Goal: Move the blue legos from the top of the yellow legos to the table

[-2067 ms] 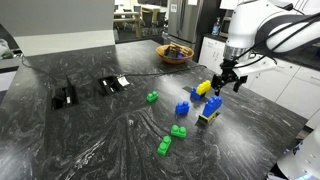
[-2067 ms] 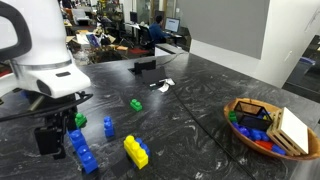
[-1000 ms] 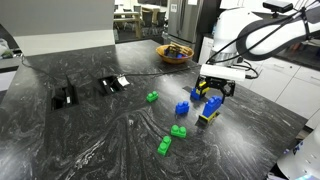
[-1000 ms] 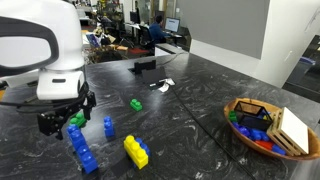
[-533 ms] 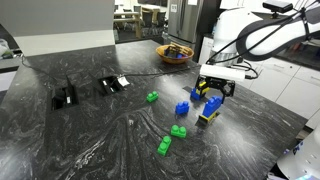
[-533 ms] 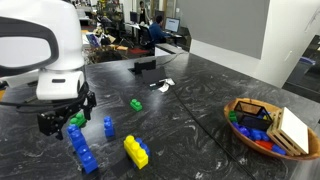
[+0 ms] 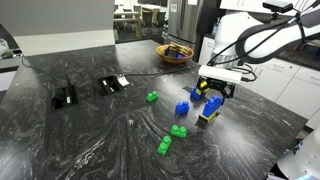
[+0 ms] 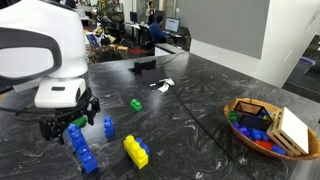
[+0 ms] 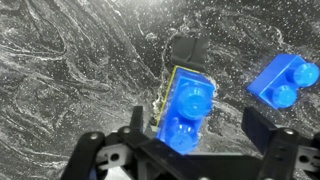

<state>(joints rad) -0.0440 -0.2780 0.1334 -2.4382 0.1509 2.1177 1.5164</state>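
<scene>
The blue legos [image 9: 188, 110] lie lengthwise between my gripper's [image 9: 185, 140] fingers in the wrist view, and a thin strip of the yellow legos [image 9: 162, 95] shows along their left side. The gripper is open, low over them, one finger on each side, not closed on them. In an exterior view the gripper [image 7: 212, 94] hangs just over the blue legos [image 7: 211, 108], with the yellow legos [image 7: 205, 120] at their lower end. In an exterior view the gripper [image 8: 62, 127] stands over the far end of the blue legos [image 8: 81, 150]. All rest on the black marble table [image 7: 100, 130].
A small squarish blue brick [image 9: 285, 80] lies close by [image 7: 182, 108] [image 8: 108, 127]. A longer yellow brick [image 8: 133, 150] lies nearer the bowl of items [image 8: 262, 125]. Green bricks [image 7: 152, 97] [image 7: 178, 131] [image 7: 164, 147] are scattered around. Two black objects [image 7: 64, 98] [image 7: 112, 84] lie farther off.
Since two seconds ago the gripper has turned and come down over the blue legos. In the last half second it has shifted only slightly. The legos have not moved.
</scene>
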